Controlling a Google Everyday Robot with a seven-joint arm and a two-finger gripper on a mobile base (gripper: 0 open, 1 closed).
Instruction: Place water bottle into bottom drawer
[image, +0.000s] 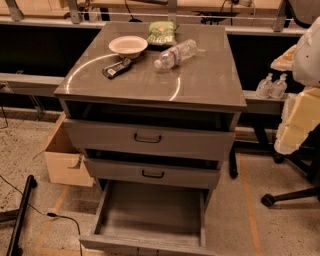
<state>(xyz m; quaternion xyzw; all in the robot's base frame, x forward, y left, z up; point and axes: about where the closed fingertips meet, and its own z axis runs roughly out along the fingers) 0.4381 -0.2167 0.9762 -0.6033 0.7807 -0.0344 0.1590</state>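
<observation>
The water bottle is clear plastic with a white cap and a pale label band. It lies on its side on the grey cabinet top, right of centre toward the back, cap pointing front-left. The bottom drawer is pulled out wide below the two upper drawers, and its flat grey interior holds nothing. The open right gripper is in view at the right edge, and no part of the arm shows near the bottle or the drawer.
On the cabinet top are a white bowl, a green snack bag and a dark small device. The two upper drawers stand slightly open. A cardboard box sits left, and a dark wheeled chair base right. Two white pump bottles stand behind.
</observation>
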